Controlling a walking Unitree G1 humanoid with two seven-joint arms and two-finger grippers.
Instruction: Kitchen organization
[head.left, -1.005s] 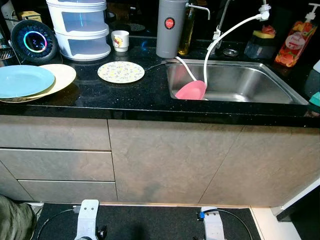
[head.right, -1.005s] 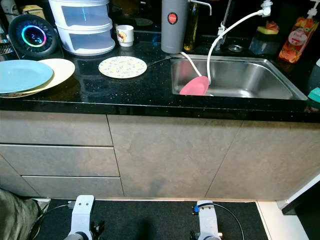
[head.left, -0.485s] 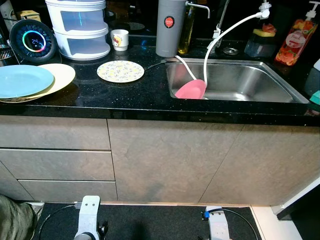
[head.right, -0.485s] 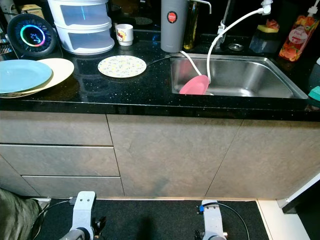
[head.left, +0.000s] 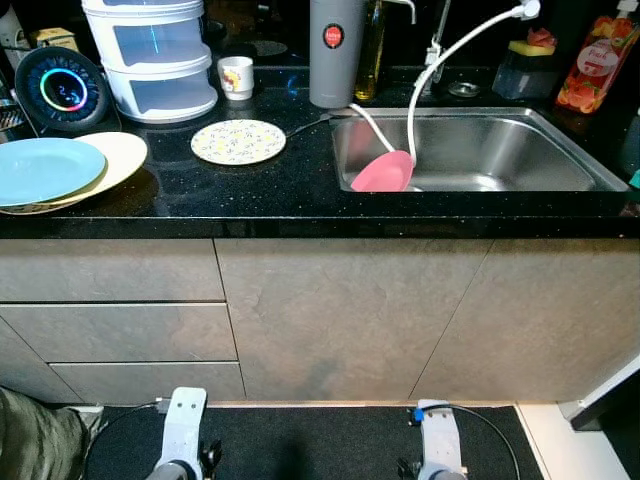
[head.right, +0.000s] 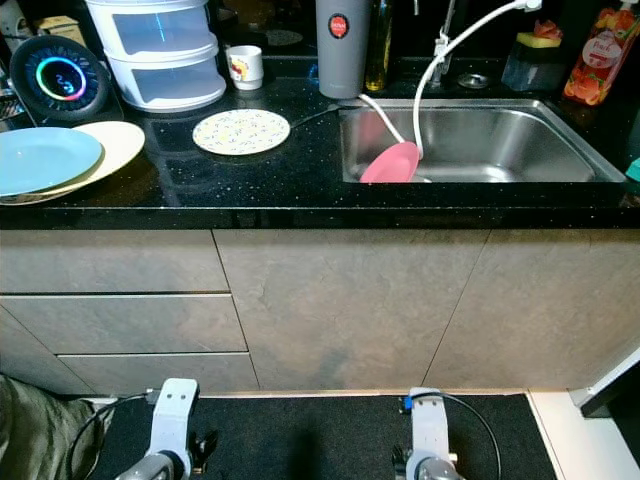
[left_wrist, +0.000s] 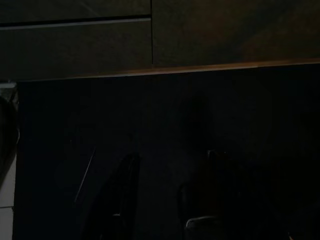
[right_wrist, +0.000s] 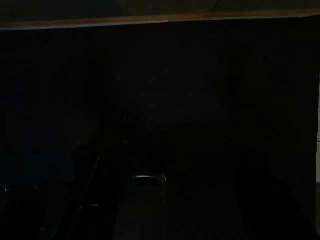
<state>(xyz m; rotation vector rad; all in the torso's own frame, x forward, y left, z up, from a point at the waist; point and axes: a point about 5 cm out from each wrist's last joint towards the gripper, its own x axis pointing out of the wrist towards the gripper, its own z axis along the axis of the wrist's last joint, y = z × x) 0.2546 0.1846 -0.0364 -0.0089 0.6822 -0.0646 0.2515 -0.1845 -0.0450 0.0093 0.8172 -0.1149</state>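
Pink plate (head.left: 384, 173) in sink (head.left: 520, 150), grippers well below.

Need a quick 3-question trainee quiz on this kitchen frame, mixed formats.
1. True or false: the blue plate lies on top of the cream plate.
2. Where is the pink dish? A) inside the sink, B) beside the mug, C) on the floor
3. Fill in: the floral plate lies on the black ____.

Key: 1 true; 2 A; 3 countertop.
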